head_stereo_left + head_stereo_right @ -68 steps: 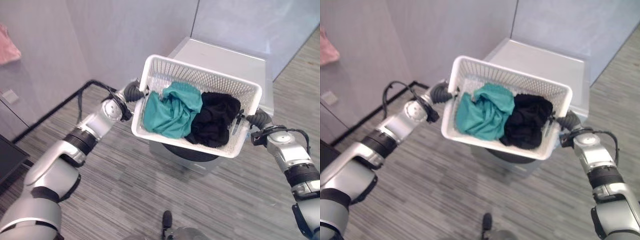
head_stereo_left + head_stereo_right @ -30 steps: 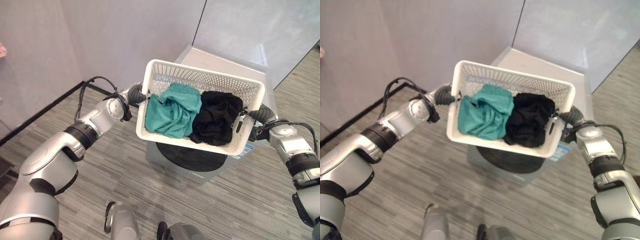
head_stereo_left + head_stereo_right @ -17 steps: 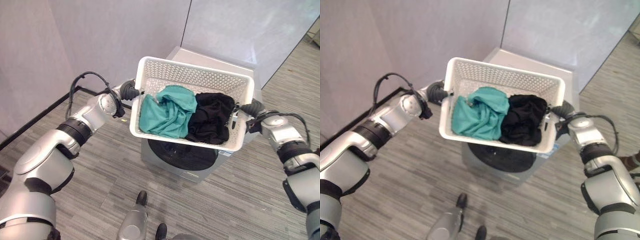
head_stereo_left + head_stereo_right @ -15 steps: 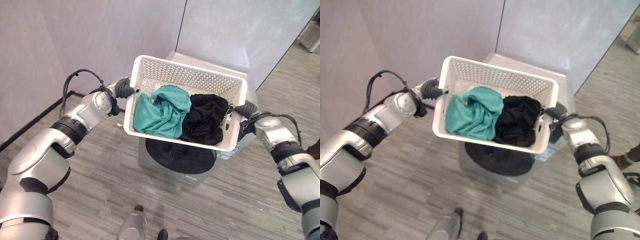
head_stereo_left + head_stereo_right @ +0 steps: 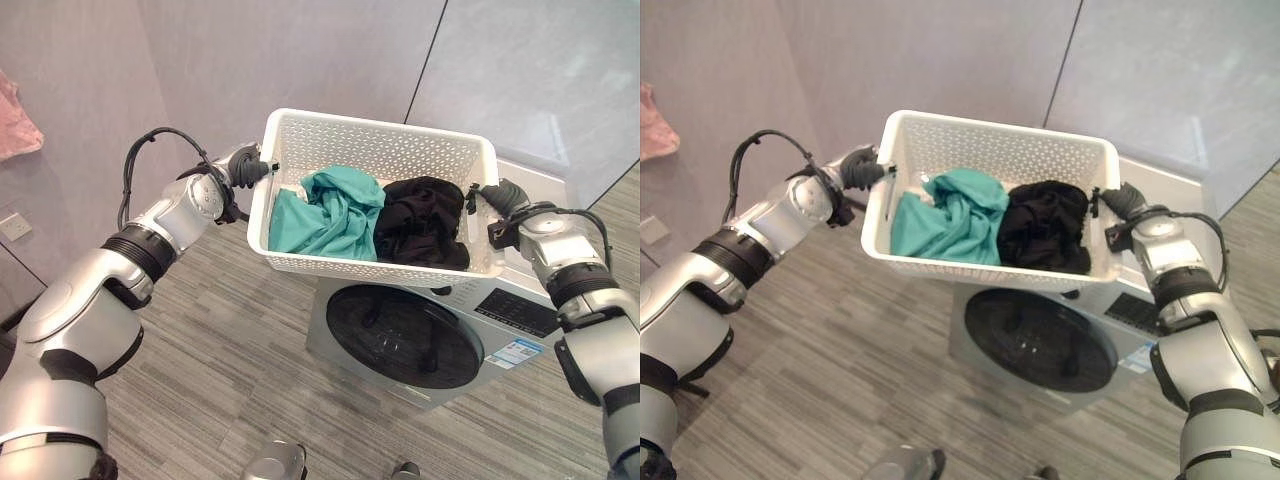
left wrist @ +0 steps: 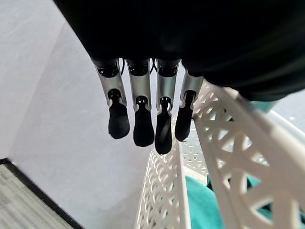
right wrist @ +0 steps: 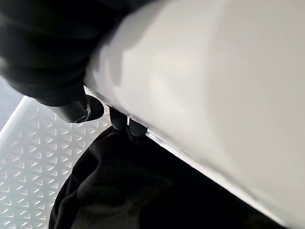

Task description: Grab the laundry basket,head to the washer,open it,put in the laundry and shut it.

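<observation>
I hold a white perforated laundry basket [image 5: 370, 268] in the air between my two hands, above and a little left of the washer [image 5: 520, 310]. A teal cloth [image 5: 325, 215] lies in its left half and a black cloth [image 5: 420, 220] in its right half. My left hand [image 5: 245, 170] is at the left end wall, its fingers [image 6: 138, 129] straight beside the rim [image 6: 224, 133]. My right hand [image 5: 497, 195] is at the right end, its fingertips [image 7: 119, 123] hooked over the rim [image 7: 214, 95] above the black cloth [image 7: 143, 191]. The washer's round dark door [image 5: 405, 337] is shut.
Grey wall panels stand behind the washer and along the left. A pink cloth [image 5: 15, 120] hangs on the left wall above a wall socket [image 5: 15, 227]. Grey wood-grain floor [image 5: 220, 370] spreads in front of the washer.
The camera has shifted: the washer now shows lower right with its door facing me, and the pink cloth is back at the left. The basket stays between both hands.
</observation>
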